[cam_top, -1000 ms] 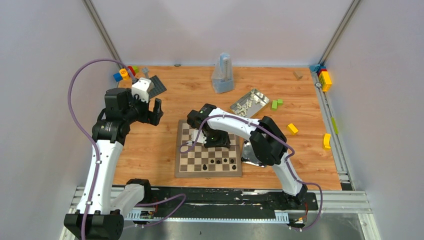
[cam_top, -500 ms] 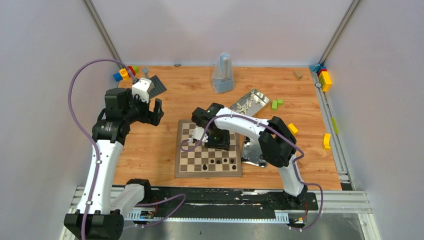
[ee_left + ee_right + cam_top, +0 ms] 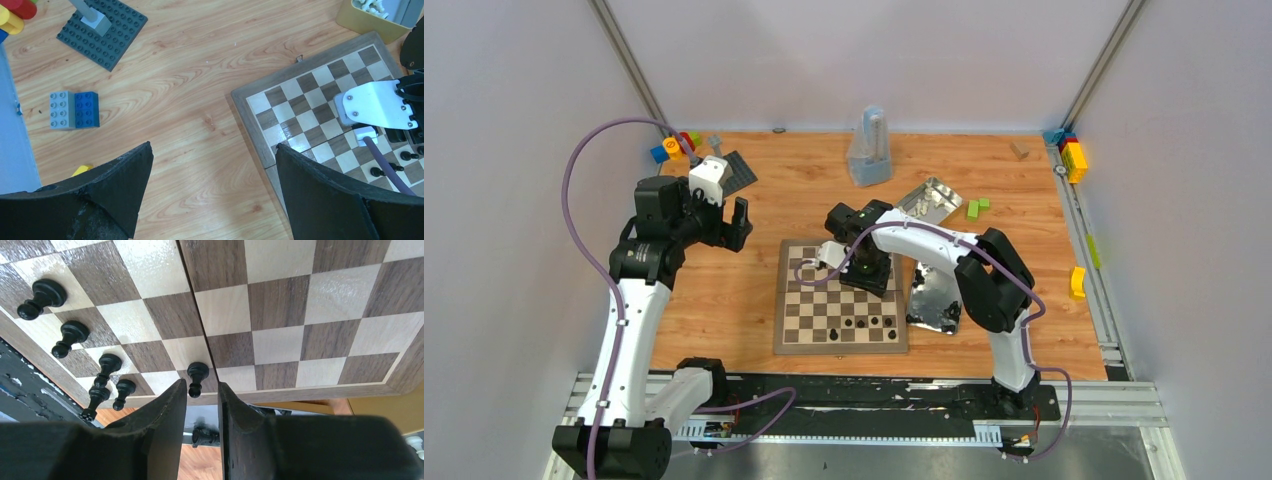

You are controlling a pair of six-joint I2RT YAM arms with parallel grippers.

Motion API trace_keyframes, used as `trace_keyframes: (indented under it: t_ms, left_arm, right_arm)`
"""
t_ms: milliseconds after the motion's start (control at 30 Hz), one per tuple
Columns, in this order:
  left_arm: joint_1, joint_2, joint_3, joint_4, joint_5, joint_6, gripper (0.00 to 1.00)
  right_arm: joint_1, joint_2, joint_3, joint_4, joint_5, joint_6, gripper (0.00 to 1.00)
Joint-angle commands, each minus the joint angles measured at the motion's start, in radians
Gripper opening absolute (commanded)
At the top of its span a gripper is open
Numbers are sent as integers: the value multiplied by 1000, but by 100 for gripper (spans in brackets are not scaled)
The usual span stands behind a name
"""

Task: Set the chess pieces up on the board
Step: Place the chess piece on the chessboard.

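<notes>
I see the board checked dark brown and cream inside a tan border — the chess pieces on it glossy black. The bench is orange wood grain. Around it: a dark grey studded plate, a grey-and-blue block, green blocks — and a purple cable. My left hand is rough black.

The left hand is seen with its fingers spread wide above the wooden worktop. The board is seen at the right, with black chess pieces on it. A grey studded plate and a grey-and-blue block are seen apart at the left.
</notes>
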Motion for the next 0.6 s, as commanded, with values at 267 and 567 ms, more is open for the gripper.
trace_keyframes:
  t_ms: [267, 567]
  left_arm:
    - [10, 2, -4, 34, 20, -12, 100]
    - [10, 1, -8, 36, 17, -10, 100]
  right_arm:
    - [-15, -39, -13, 63, -51, 22, 21]
    - [-15, -47, -5, 53, -67, 32, 9]
